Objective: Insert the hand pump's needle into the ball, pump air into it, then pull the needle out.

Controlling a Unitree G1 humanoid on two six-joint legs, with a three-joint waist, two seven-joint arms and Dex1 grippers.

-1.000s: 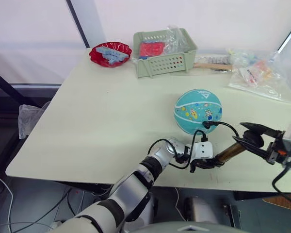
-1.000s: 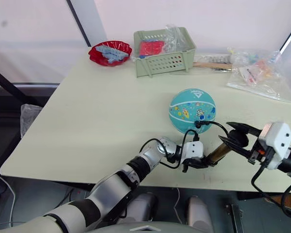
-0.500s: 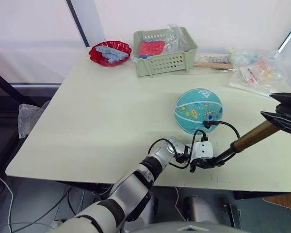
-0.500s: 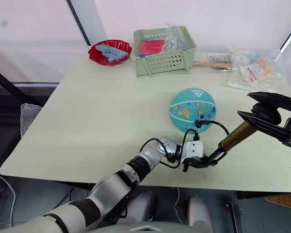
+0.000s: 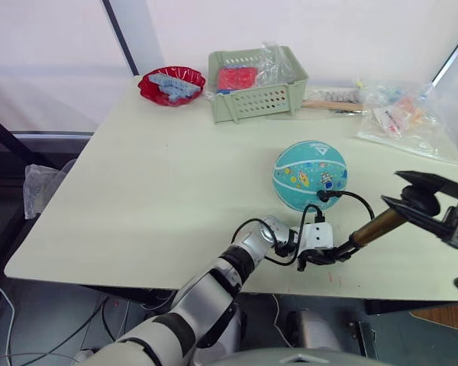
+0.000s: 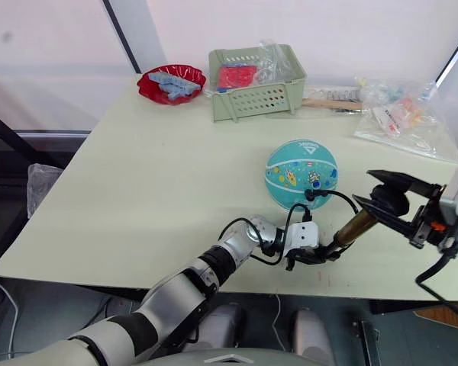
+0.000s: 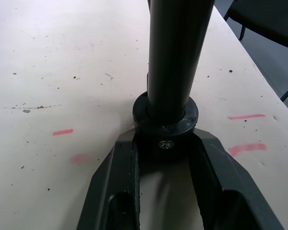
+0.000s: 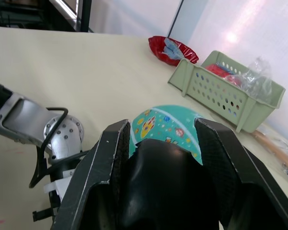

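L pincer (image 5: pixel 314 260) clamped on pump (image 5: pixel 371 229) base at desk (image 5: pixel 153 191) edge; R pincer (image 5: pixel 412 197) gripping the handle. Needle (image 5: pixel 323 195) in ball (image 5: pixel 311 174), mid-desk.

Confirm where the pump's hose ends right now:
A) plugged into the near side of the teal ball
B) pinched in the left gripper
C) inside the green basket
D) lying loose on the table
A: the thin black hose arcs from the base of the hand pump to a black fitting set against the near side of the ball, while the left gripper clamps the pump's base on the table.
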